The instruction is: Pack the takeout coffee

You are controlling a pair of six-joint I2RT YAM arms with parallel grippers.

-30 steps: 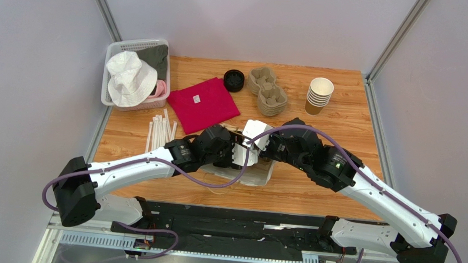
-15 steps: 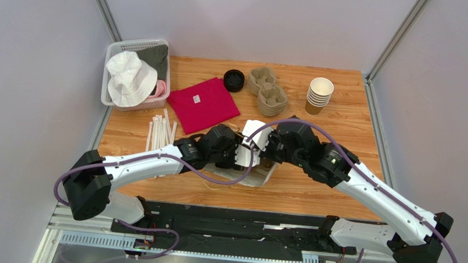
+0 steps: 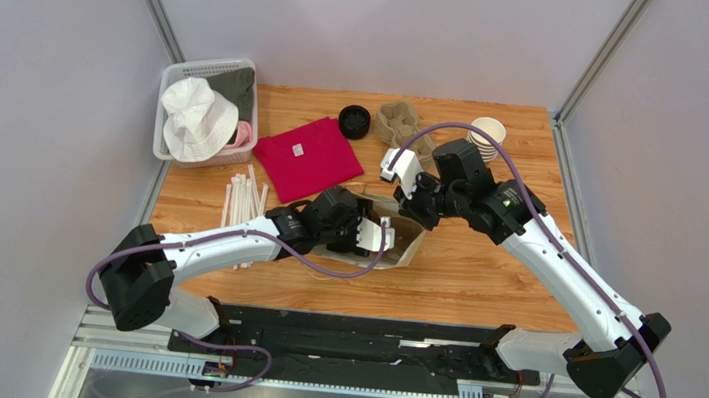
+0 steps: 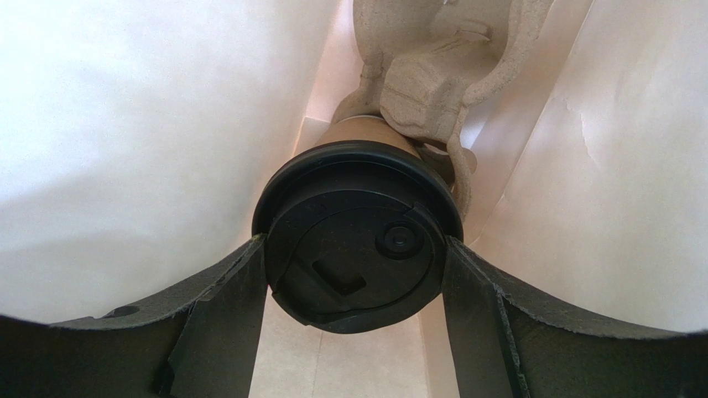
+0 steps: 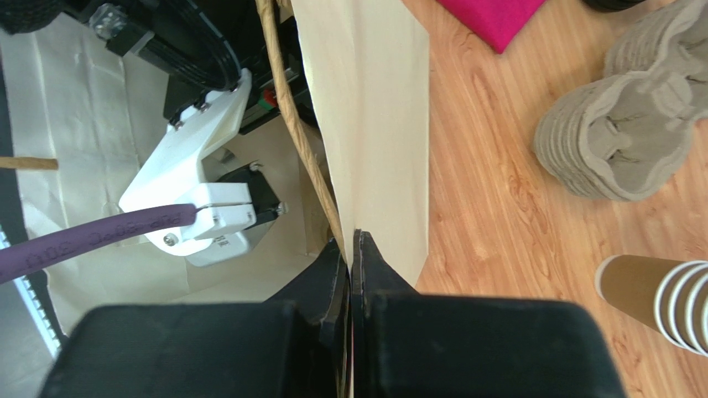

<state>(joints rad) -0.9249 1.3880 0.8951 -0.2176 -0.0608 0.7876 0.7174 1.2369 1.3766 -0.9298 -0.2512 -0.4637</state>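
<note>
The takeout coffee (image 4: 357, 236), a brown cup under a round black lid, sits in a pulp carrier (image 4: 432, 75) deep inside a paper bag (image 3: 407, 248). My left gripper (image 4: 356, 278) reaches into the bag and is shut on the coffee, its fingers (image 4: 224, 307) pressing both sides of the lid. In the top view the left gripper (image 3: 370, 233) is partly hidden in the bag's mouth. My right gripper (image 5: 351, 249) is shut on the bag's upper edge (image 5: 374, 108) and holds it up; it also shows in the top view (image 3: 421, 212).
A white basket (image 3: 173, 76) with a hat stands at the far left. A red cloth (image 3: 309, 157), a loose black lid (image 3: 354, 121), stacked pulp carriers (image 3: 398, 119), stacked lidless cups (image 3: 489, 132) and white straws (image 3: 242, 200) lie around the bag.
My right gripper has turned and slightly lowered the bag's edge, so the bag stands open. My left gripper has pushed further into the bag.
</note>
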